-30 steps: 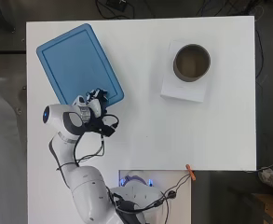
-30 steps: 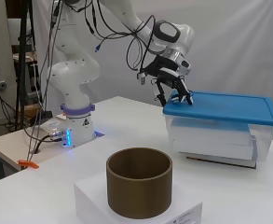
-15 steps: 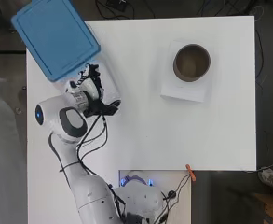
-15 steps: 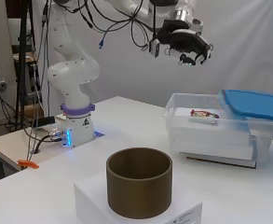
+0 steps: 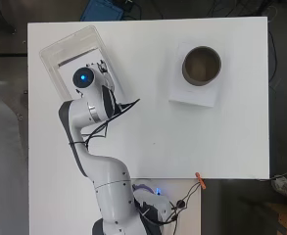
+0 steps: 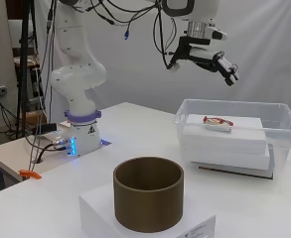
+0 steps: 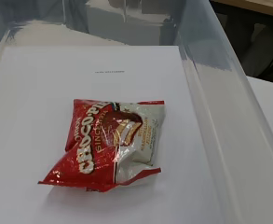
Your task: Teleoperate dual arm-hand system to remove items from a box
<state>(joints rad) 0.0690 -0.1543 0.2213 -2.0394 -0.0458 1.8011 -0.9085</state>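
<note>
Hand [image 6: 210, 58] hangs above the open box [image 6: 282, 130], fingers spread and holding nothing. Snack pack [image 7: 109, 142] lies on the white block [image 7: 43, 98] inside.

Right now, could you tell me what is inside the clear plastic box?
A red and white snack packet lies on stacked white blocks in the clear plastic box. Anything beneath the blocks is covered.

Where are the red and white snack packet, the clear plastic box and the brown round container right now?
red and white snack packet [image 7: 109, 145]: wrist view, middle of wrapper.
clear plastic box [image 6: 283, 130]: side view, right-hand wall.
brown round container [image 6: 148, 204]: side view, front of outer wall.
</note>
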